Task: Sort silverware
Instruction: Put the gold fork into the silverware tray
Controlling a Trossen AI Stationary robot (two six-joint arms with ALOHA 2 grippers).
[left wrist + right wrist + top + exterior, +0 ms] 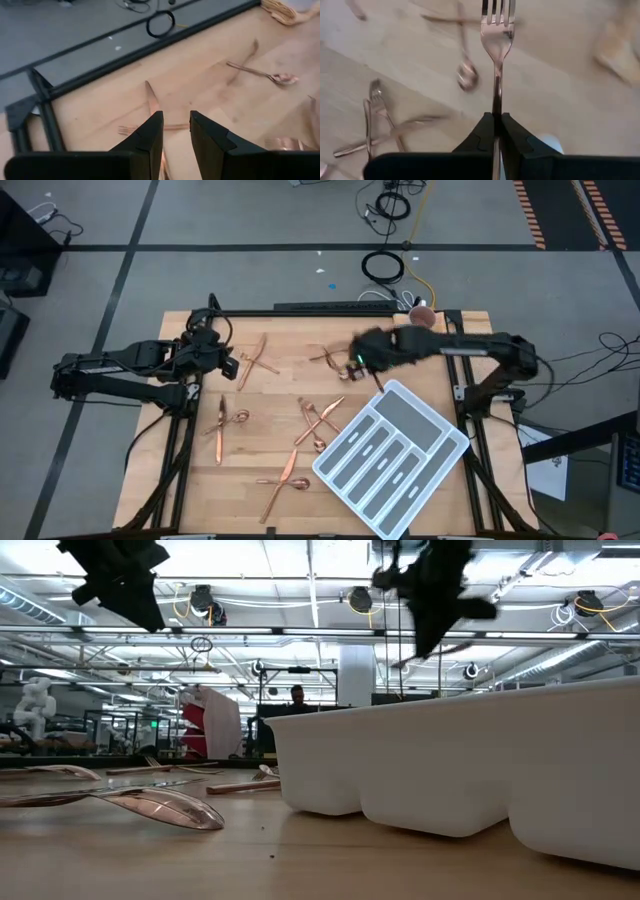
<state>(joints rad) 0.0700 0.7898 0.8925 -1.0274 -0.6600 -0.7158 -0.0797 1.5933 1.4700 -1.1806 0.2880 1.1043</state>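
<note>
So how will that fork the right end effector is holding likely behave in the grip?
The fork juts out straight, so probably stiff. The right end effector pinches only its thin, shiny handle, so it may slip or pivot. It looks slim, likely light.

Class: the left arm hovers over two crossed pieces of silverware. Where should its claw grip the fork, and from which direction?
Probably the fork's bare handle, clear of the crossing. It lies flat, so the open left claw should come straight down, fingers straddling the handle.
</note>
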